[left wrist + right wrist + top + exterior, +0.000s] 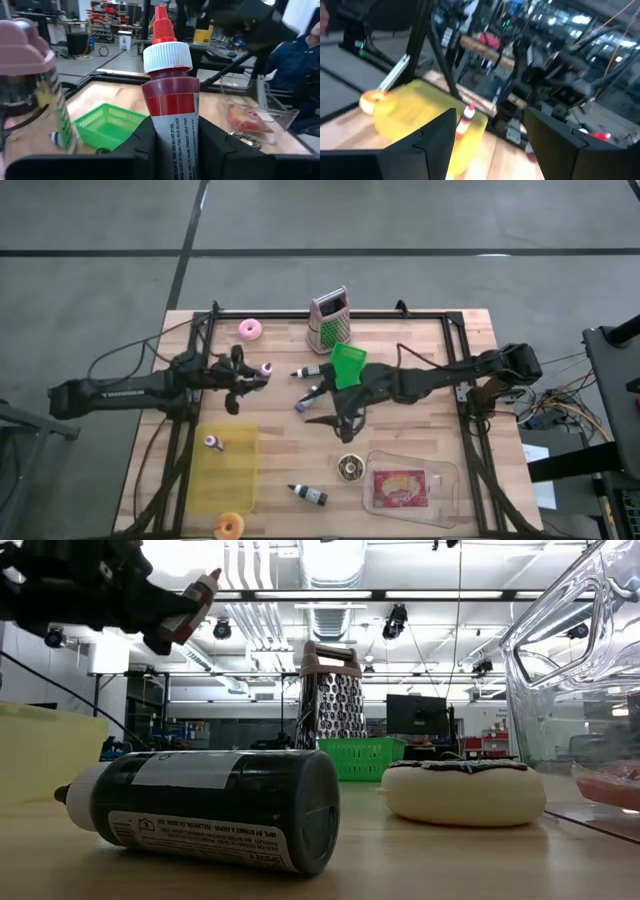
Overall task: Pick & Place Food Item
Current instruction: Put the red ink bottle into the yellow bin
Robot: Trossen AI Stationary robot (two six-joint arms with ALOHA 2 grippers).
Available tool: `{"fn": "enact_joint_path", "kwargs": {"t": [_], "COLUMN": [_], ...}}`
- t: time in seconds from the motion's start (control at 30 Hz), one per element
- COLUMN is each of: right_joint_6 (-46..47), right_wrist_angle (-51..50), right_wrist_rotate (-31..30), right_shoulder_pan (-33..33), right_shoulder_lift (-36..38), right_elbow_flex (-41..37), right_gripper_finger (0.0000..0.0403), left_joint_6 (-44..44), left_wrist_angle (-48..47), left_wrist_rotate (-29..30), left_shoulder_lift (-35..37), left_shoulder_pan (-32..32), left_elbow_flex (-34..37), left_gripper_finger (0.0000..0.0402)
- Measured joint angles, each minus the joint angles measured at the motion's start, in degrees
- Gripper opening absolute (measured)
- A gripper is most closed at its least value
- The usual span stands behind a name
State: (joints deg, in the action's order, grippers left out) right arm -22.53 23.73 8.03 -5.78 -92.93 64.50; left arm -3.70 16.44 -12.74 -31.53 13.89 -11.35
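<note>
Yellow bin (225, 475) bound, probably: pinching red sauce bottle (170, 115) upright in left tool (255, 375), holding it clear above counter (420, 430) near that bin; hanging right tool (345, 428) spread, empty, mid-counter, giving room.

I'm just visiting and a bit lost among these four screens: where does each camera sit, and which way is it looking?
High view: above, looking straight down at the table, both arms.
Low view: at tabletop height, looking level past a lying black bottle and a donut; the left gripper hangs overhead.
Left wrist view: on the left arm, looking past its jaws, shut on a red bottle.
Right wrist view: on the right arm, past its open jaws, toward the yellow tray.
Shared: low and left wrist views both show the green basket.
</note>
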Motion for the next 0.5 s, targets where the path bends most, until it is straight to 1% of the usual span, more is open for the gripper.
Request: {"fn": "enact_joint_path", "kwargs": {"t": [0.2,0.33,0.5], "right_joint_6": [3.25,5.24,6.26], "right_wrist_angle": [16.48,23.38,29.74], "right_wrist_rotate": [-1.88,-4.54,-10.45], "right_shoulder_pan": [0.01,-0.26,-2.54], "right_shoulder_lift": [3.72,6.14,8.18], "right_elbow_flex": [-11.36,-18.39,-25.21], "right_gripper_finger": [0.0230,0.0231,0.0231], "left_joint_6": [3.03,5.36,6.90], "left_wrist_angle": [0.18,0.25,0.20], "left_wrist_rotate": [7.30,13.08,20.29], "left_shoulder_lift": [5.16,8.24,11.02], "left_shoulder_pan": [-4.35,-8.79,-15.10], "left_elbow_flex": [3.95,6.31,8.84], "left_gripper_finger": [0.0091,0.0091,0.0091]}}
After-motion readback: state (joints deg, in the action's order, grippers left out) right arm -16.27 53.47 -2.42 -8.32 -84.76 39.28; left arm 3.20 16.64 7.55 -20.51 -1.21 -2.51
